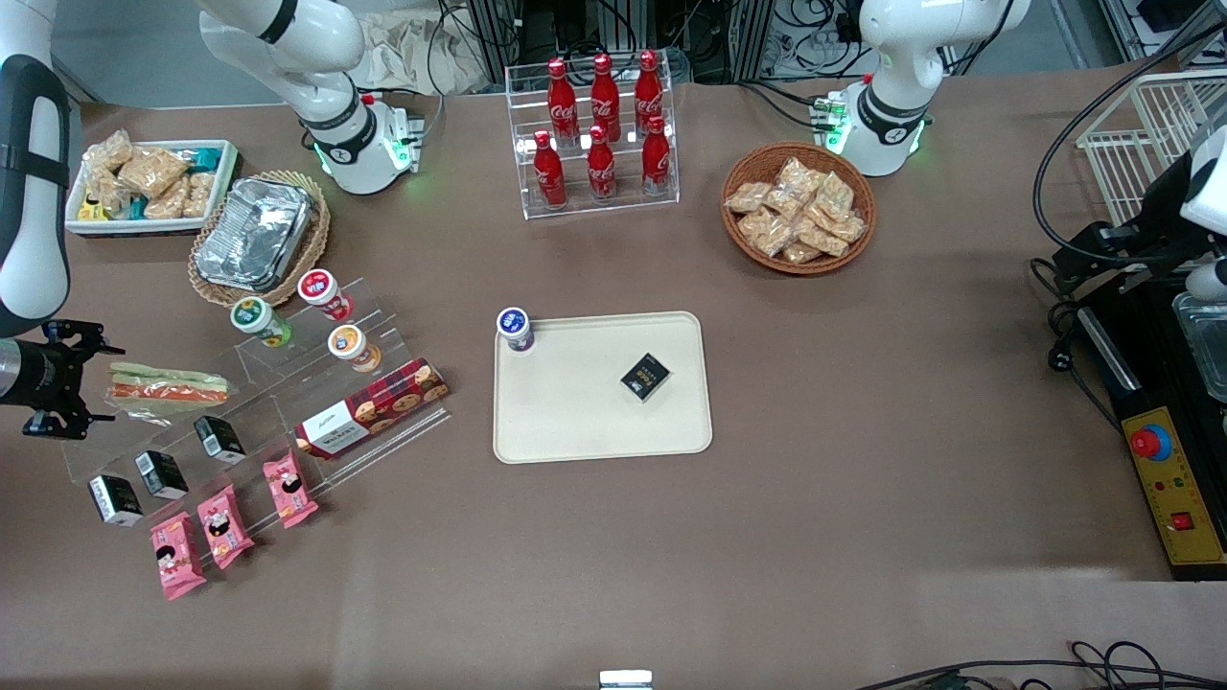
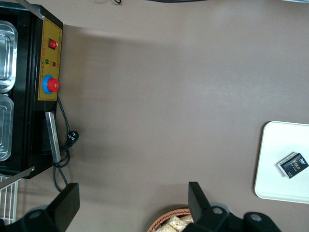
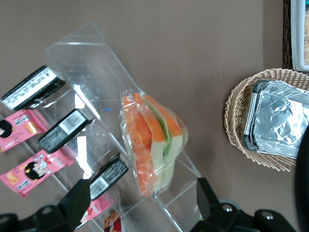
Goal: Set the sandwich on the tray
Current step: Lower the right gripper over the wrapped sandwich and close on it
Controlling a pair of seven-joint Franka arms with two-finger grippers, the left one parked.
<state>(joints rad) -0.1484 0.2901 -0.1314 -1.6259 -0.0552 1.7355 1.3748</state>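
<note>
The sandwich (image 1: 168, 388), a clear-wrapped wedge with pale bread and orange and green layers, lies on the upper step of a clear acrylic stand (image 1: 259, 402) toward the working arm's end of the table. It shows in the right wrist view (image 3: 153, 140) too. My gripper (image 1: 59, 379) is open and empty, beside the sandwich at the stand's outer end; its fingers (image 3: 79, 200) stand wide apart, short of the wrap. The cream tray (image 1: 575, 422) lies mid-table and also shows in the left wrist view (image 2: 275, 159). It holds a small black box (image 1: 646, 376) and a blue-lidded cup (image 1: 515, 329).
On the stand are three capped cups (image 1: 319, 292), a red plaid cookie box (image 1: 372, 406), black packets (image 1: 219, 439) and pink snack packets (image 1: 223, 525). A foil container in a wicker basket (image 1: 257, 237), a white snack bin (image 1: 144, 182), a cola rack (image 1: 594, 134) and a snack basket (image 1: 798, 206) stand farther back.
</note>
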